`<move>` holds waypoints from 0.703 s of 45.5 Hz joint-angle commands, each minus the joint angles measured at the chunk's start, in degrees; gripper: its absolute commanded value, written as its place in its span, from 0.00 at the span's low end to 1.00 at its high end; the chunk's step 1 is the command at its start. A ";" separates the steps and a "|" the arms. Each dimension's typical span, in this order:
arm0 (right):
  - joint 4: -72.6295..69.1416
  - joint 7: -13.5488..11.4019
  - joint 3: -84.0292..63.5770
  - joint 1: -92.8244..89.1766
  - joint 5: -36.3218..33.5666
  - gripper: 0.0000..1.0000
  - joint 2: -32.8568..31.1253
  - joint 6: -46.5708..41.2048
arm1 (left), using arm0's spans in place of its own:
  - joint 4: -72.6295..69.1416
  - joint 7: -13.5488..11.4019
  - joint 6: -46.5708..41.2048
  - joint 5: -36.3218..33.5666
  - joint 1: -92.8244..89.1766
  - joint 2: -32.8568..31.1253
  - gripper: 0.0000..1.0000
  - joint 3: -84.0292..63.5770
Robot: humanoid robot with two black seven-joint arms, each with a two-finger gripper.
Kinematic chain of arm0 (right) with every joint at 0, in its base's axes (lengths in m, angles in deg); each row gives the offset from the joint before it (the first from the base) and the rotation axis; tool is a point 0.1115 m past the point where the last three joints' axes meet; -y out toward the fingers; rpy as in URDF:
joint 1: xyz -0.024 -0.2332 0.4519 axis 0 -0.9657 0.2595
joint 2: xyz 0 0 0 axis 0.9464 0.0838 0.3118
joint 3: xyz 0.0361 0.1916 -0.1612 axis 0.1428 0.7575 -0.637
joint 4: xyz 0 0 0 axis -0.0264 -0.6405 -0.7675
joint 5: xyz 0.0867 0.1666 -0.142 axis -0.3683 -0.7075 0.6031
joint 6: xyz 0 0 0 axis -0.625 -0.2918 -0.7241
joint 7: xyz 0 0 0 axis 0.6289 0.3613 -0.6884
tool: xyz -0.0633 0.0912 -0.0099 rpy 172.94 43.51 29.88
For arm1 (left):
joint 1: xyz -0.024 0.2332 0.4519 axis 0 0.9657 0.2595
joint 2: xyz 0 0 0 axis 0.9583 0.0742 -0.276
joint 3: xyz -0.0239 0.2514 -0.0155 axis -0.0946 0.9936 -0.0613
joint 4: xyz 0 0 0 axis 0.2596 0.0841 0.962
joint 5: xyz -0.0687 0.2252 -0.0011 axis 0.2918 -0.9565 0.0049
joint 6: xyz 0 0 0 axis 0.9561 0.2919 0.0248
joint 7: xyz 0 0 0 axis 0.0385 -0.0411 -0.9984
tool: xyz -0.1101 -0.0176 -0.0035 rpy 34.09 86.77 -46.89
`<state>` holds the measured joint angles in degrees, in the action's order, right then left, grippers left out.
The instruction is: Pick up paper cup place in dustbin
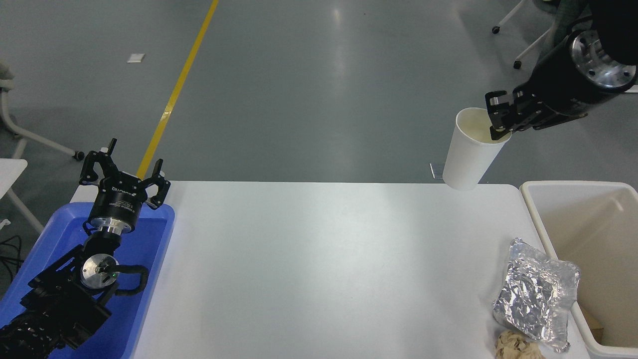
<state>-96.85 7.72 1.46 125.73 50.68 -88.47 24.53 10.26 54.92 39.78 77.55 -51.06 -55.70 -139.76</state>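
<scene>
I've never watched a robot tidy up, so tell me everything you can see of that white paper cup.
The plain white tapered paper cup has a cream inside and looks empty. It hangs in the air, tilted, mouth up, above the white table's far right corner. The right black gripper pinches its rim; nothing else touches it. It is left of the cream-white plastic dustbin.

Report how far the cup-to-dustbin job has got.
Done: the paper cup is off the white table, pinched at its rim by the right gripper and hanging in the air.
In hand: it hangs left of the dustbin, not over it.
Left: carry it above the bin and release.
The left gripper sits open over the blue tray.
</scene>
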 commanded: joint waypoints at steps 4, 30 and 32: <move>-0.23 -0.13 -3.65 3.17 -0.13 0.00 -1.30 0.05 | -0.08 -0.09 0.02 0.11 0.00 -0.03 0.98 0.00; 15.41 -0.13 -21.50 -6.13 0.92 0.00 -26.61 2.25 | -0.08 -0.17 -0.16 0.37 0.00 -0.03 0.98 -0.09; 17.08 -0.13 -21.14 -8.94 1.01 0.00 -27.22 2.60 | -0.08 -0.17 -0.16 0.37 0.00 -0.12 0.98 -0.09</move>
<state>-87.89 7.62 -16.83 124.28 51.07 -106.31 26.25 10.19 54.75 39.64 77.88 -51.05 -55.74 -139.86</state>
